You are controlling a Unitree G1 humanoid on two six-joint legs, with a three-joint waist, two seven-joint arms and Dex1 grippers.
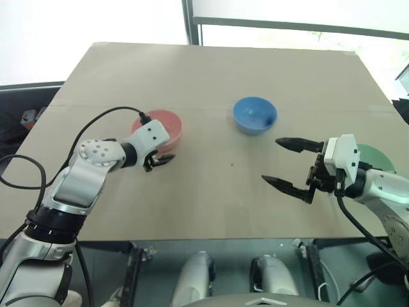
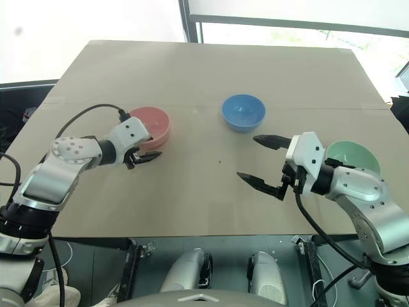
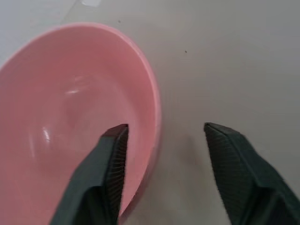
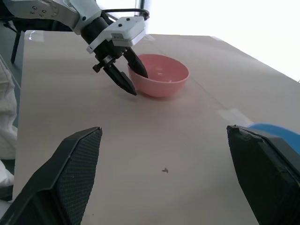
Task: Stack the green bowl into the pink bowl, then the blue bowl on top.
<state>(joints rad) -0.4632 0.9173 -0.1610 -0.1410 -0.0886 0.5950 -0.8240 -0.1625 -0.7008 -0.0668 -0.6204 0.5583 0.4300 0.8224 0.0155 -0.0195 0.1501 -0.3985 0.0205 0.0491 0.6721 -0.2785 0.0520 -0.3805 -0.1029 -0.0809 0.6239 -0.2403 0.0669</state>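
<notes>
The pink bowl (image 3: 79,122) rim is straddled by the part-open left gripper (image 1: 161,158), one finger inside, not yet clamped; the green bowl (image 2: 351,157) lies just behind the wide-open, empty right gripper (image 2: 264,160)

The right arm is covering most of the green bowl (image 2: 350,155) near the bench's right edge. The left tool (image 1: 160,159) is hiding part of the pink bowl (image 1: 167,126), and the blue bowl (image 4: 276,130) is getting cut off behind a finger.
</notes>
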